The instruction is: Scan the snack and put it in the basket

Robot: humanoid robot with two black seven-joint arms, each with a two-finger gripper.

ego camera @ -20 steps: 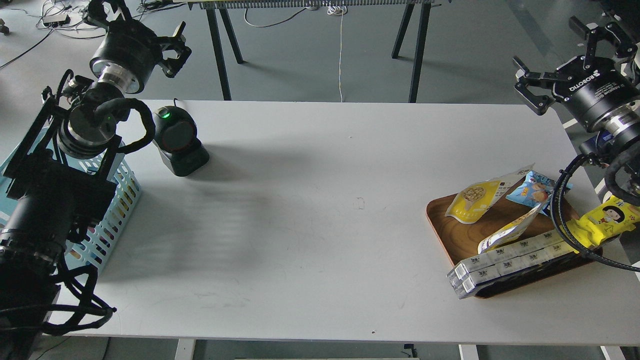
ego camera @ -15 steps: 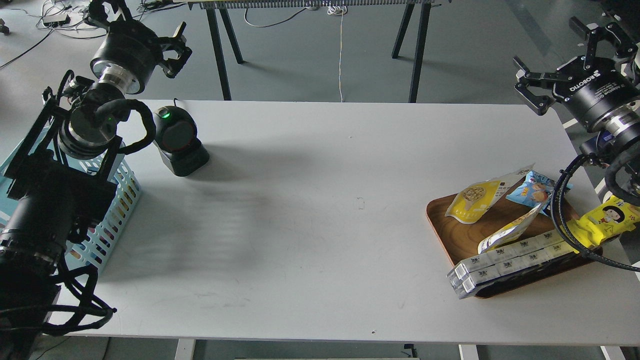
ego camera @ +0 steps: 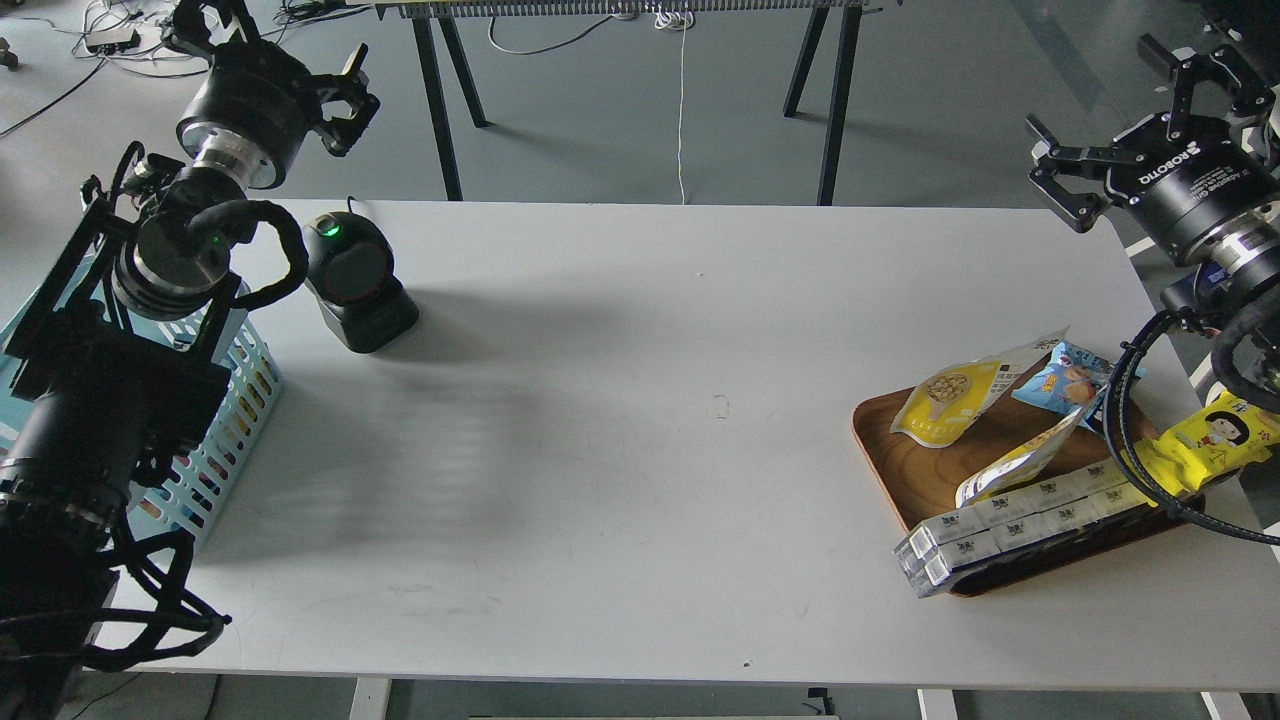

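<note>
The snack (ego camera: 950, 400), a yellow pouch with a round picture of pale nuts and a white top, lies on the brown wooden tray (ego camera: 885, 440) at the table's right. The light blue basket (ego camera: 235, 400) stands at the table's left edge, mostly hidden behind my left arm. My left gripper (ego camera: 285, 45) is open and empty, raised beyond the table's far left corner, above the basket's far end. My right gripper (ego camera: 1100, 105) is open and empty, raised beyond the far right corner, well behind and above the tray.
A black scanner (ego camera: 355, 280) with a green light stands on the table's far left, beside the basket. The tray also holds a small blue packet (ego camera: 1065, 380), a second pouch (ego camera: 1015, 462), a long yellow cartoon-face packet (ego camera: 1210, 440) and white boxes (ego camera: 1010, 525).
</note>
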